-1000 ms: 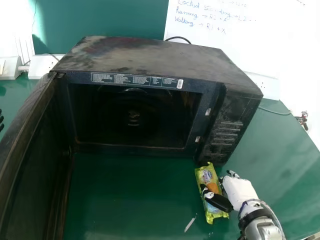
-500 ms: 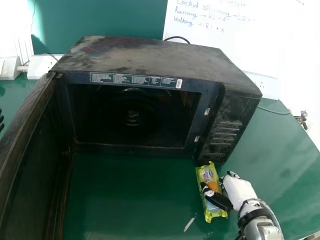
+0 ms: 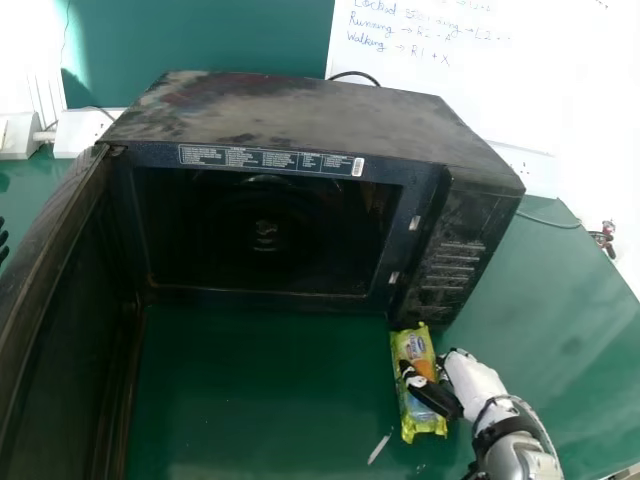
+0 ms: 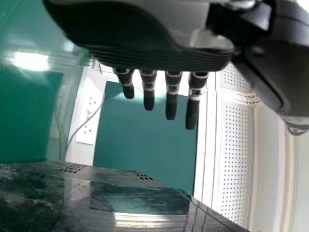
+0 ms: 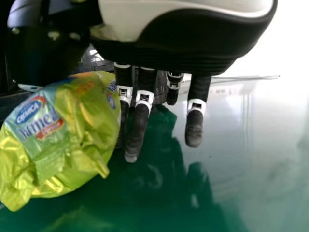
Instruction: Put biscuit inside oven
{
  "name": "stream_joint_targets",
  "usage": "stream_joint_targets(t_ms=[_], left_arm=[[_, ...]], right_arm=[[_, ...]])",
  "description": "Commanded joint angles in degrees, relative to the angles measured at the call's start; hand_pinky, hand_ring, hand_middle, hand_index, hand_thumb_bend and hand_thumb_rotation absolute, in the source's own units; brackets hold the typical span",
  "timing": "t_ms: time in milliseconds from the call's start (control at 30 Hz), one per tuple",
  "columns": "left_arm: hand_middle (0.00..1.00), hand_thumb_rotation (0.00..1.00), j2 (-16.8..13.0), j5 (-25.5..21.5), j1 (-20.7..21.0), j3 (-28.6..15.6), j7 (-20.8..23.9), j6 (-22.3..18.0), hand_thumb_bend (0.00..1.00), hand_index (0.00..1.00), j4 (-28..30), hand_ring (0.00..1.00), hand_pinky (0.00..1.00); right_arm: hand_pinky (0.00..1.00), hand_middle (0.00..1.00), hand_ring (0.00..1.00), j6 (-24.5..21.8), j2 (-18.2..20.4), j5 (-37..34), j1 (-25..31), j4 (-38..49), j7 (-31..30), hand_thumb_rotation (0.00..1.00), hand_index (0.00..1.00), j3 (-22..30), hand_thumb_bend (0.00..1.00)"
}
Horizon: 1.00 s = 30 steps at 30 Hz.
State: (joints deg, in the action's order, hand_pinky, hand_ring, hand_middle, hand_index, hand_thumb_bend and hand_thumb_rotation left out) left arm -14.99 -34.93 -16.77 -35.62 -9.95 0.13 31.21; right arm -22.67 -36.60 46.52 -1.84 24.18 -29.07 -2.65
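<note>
The yellow-green biscuit packet is just in front of the oven's right front corner. My right hand is at its right side, the black thumb across the packet's face. In the right wrist view, the biscuit packet lies between the thumb side and the fingers of my right hand, which pinches it. The black oven has its door swung wide at the left, its dark cavity facing me. My left hand is at the left edge beyond the door; in the left wrist view my left hand has straight fingers.
The green table extends before and beside the oven, with a small white strip left of the packet's lower end. Behind are a whiteboard, white socket boxes and a cable at the right.
The packet's lower end has swung a little left, and my right hand has shifted slightly left with it. The oven and my left hand look unchanged.
</note>
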Motion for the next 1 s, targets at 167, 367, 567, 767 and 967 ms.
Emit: stream_joint_targets(t_ms=[167, 367, 567, 767, 967], left_arm=[[0.94, 0.99, 0.0, 0.0, 0.0, 0.0, 0.0, 0.0, 1.0, 0.83, -0.2, 0.98, 1.0], [0.93, 0.99, 0.0, 0.5, 0.1, 0.2, 0.1, -0.1, 1.0, 0.84, -0.2, 0.98, 1.0], [0.93, 0.98, 0.0, 0.7, 0.1, 0.3, 0.4, 0.0, 1.0, 0.83, 0.0, 0.98, 1.0], [0.93, 0.98, 0.1, 1.2, 0.1, 0.5, 0.7, 0.2, 1.0, 0.83, 0.3, 0.98, 1.0], [0.93, 0.98, -0.2, 0.9, 0.4, 0.4, 0.3, 0.1, 1.0, 0.83, -0.3, 0.98, 1.0]], right_arm=[[0.15, 0.31, 0.22, -2.6, 1.8, -0.6, -1.0, 2.4, -2.1, 0.13, 0.47, -0.6, 0.53], [0.14, 0.31, 0.22, -4.4, 2.4, -0.7, -1.9, 2.9, -2.8, 0.14, 0.47, -0.9, 0.53], [0.14, 0.3, 0.21, -6.9, 4.5, -1.7, -2.9, 3.1, -2.8, 0.13, 0.47, -0.9, 0.53], [0.13, 0.28, 0.2, -10.1, 6.8, -3.4, -4.5, 4.2, -3.6, 0.13, 0.47, -1.0, 0.53], [0.11, 0.25, 0.18, -11.8, 7.9, -4.4, -5.4, 4.1, -3.2, 0.13, 0.47, -1.7, 0.53]])
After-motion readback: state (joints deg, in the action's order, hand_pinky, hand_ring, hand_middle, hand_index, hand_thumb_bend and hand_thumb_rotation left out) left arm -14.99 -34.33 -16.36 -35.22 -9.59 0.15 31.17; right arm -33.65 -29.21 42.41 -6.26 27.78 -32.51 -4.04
